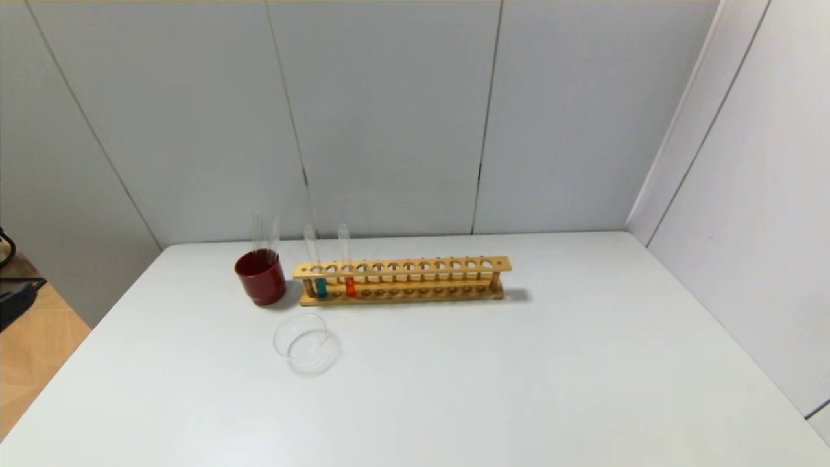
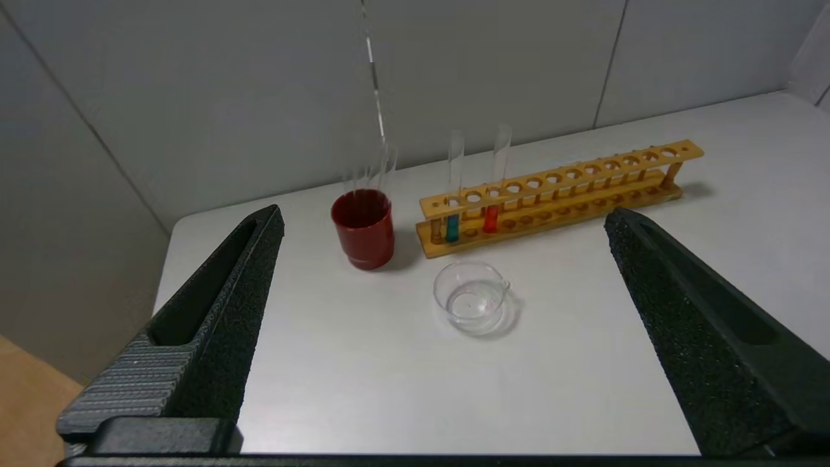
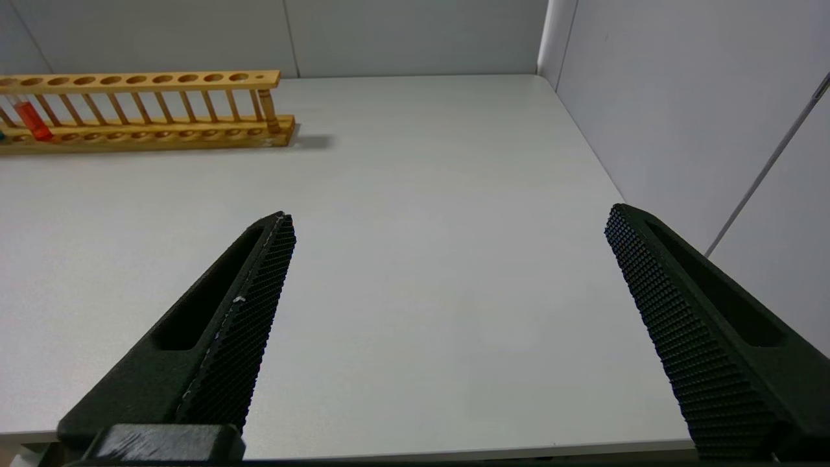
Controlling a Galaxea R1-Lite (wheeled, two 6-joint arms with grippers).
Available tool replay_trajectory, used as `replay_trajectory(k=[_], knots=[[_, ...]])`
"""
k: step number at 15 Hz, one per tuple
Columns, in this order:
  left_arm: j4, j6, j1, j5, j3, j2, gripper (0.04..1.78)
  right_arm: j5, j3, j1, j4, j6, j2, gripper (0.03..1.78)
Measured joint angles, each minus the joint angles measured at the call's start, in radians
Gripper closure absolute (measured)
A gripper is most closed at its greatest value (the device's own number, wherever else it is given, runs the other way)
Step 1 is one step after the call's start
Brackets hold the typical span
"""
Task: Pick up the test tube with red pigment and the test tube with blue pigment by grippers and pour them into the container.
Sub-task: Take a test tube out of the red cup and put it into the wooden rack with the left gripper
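Both the left hand (image 2: pixel 444 220) and right hand (image 3: pixel 447 217) hang wide and empty off the counter (image 1: pixel 519 376), the red tube (image 1: pixel 348 272) and blue tube (image 1: pixel 318 272) upright in the rack (image 1: pixel 421 279) behind the dish (image 1: pixel 306 342).

A: The rack (image 1: pixel 402 280) is light wood, smooth. The tubes (image 1: pixel 310 243) and the dish (image 1: pixel 306 342) are clear glass, glossy.

B: And the cup (image 1: pixel 260 277)?

A: Dark red, maybe plastic. The table (image 1: pixel 519 389) is matt white; the fingers (image 2: pixel 220 324) are rough black.
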Motion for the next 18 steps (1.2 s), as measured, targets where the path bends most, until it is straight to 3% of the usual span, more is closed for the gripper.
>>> replay_trajectory(k=[4, 10, 18], knots=[[-0.129, -0.013, 0.001, -0.114, -0.055, 0.223, 0.07, 0.000, 0.000, 0.000, 0.000, 0.000, 0.000, 0.06], [-0.339, -0.024, 0.001, -0.381, -0.017, 0.499, 0.07, 0.000, 0.000, 0.000, 0.000, 0.000, 0.000, 0.06], [-0.741, -0.019, 0.002, -0.472, 0.058, 0.864, 0.07, 0.000, 0.000, 0.000, 0.000, 0.000, 0.000, 0.06]])
